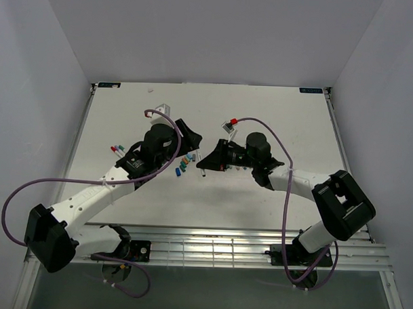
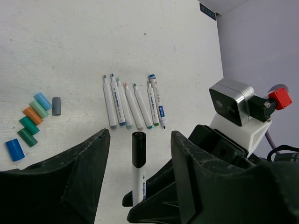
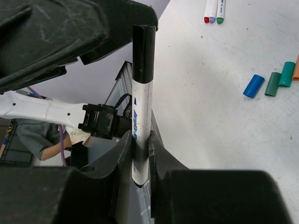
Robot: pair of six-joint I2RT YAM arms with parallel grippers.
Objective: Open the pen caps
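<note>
Loose caps (image 2: 30, 126) cluster at 9 o'clock of held pen (image 3: 140, 112); row of bare pens (image 2: 133, 102) at its 12 o'clock, so most work looks done; black cap (image 3: 143, 51) on; right gripper (image 3: 140, 144) clamps barrel; left gripper (image 2: 140, 135) fingers spread, flanking cap without touching; this cap left to pull.

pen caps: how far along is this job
Done: seven loose caps lie beside a row of uncapped pens. In hand: the right gripper clamps a pen, black cap on, between the fingers of the open left gripper. Left: pulling that cap, and maybe three pens farther off, capping unclear.
</note>
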